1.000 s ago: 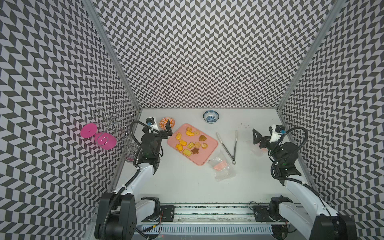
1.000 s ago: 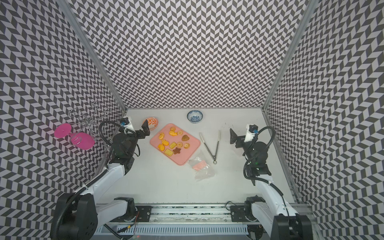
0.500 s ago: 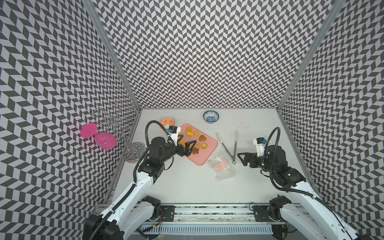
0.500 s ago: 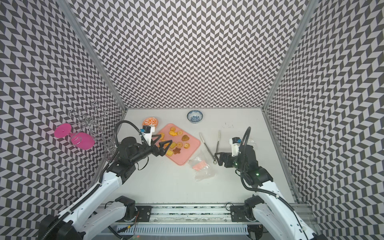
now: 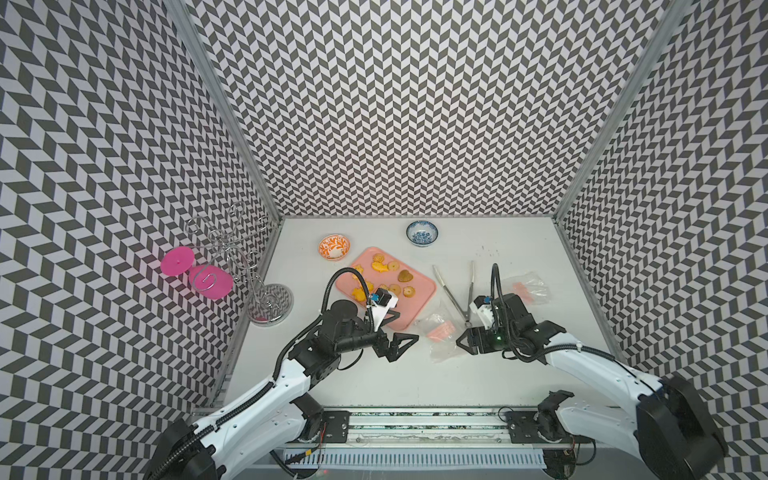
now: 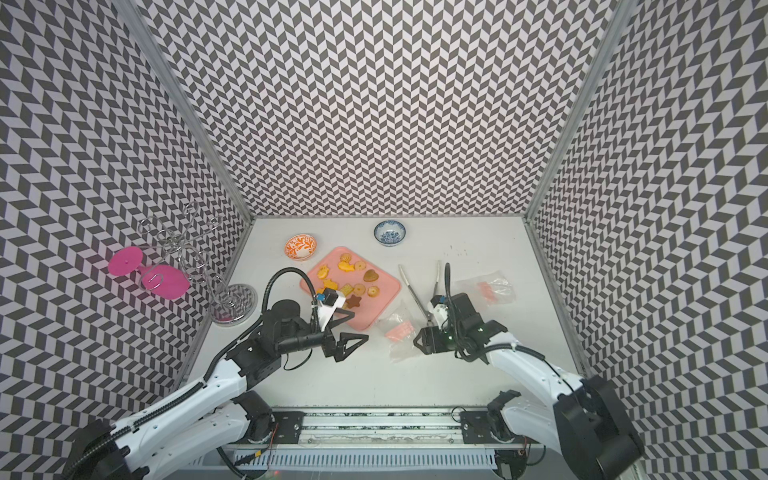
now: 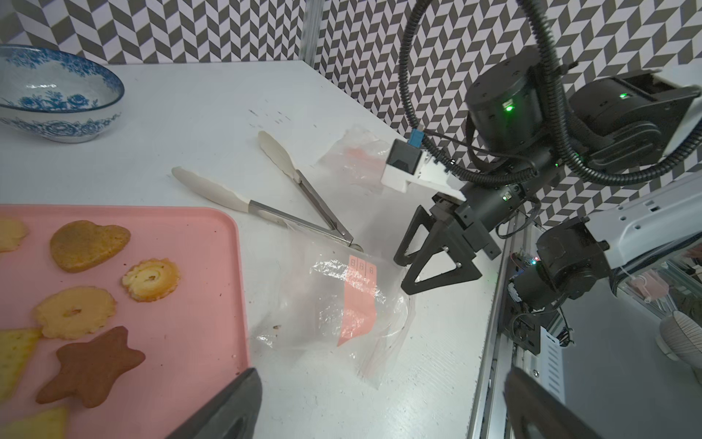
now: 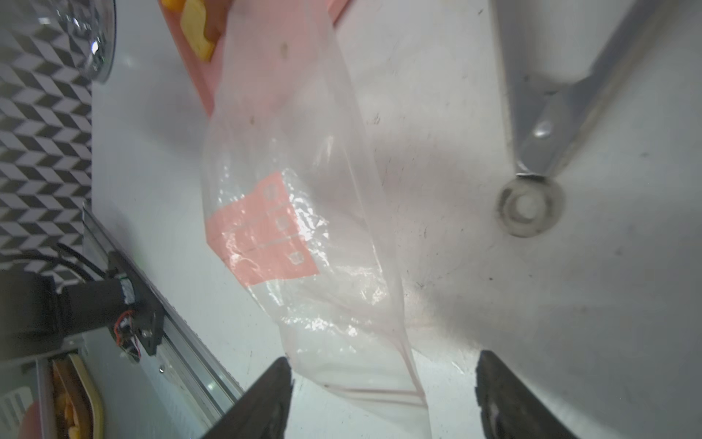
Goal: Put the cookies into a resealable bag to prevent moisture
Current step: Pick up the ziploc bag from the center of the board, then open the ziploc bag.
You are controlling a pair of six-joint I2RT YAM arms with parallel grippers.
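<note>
The cookies point(image 5: 386, 282) point(image 6: 353, 286) point(image 7: 76, 247) lie on a pink tray point(image 5: 411, 309) point(image 7: 190, 266), yellow-orange ones with a brown heart and a brown star. A clear resealable bag point(image 5: 440, 332) point(image 6: 399, 332) point(image 7: 342, 311) point(image 8: 304, 228) with a pink label lies flat just right of the tray. My left gripper point(image 5: 399, 345) point(image 6: 353, 345) point(image 7: 380, 410) hovers open at the tray's near corner, facing the bag, with nothing between its fingers. My right gripper point(image 5: 461, 343) point(image 6: 417, 343) point(image 8: 383, 403) is low at the bag's right end. Its jaws stand apart on either side of the zip edge.
Metal tongs point(image 5: 453, 297) point(image 7: 288, 216) lie behind the bag. A second clear bag point(image 5: 528, 291) sits at the right. An orange bowl point(image 5: 333, 247) and a blue bowl point(image 5: 422, 232) stand at the back. A wire stand point(image 5: 266, 303) with pink discs is by the left wall.
Both arms swung in from the sides toward the middle. The right gripper dropped to the bag's end and its jaws narrowed. The left gripper stayed wide open.
</note>
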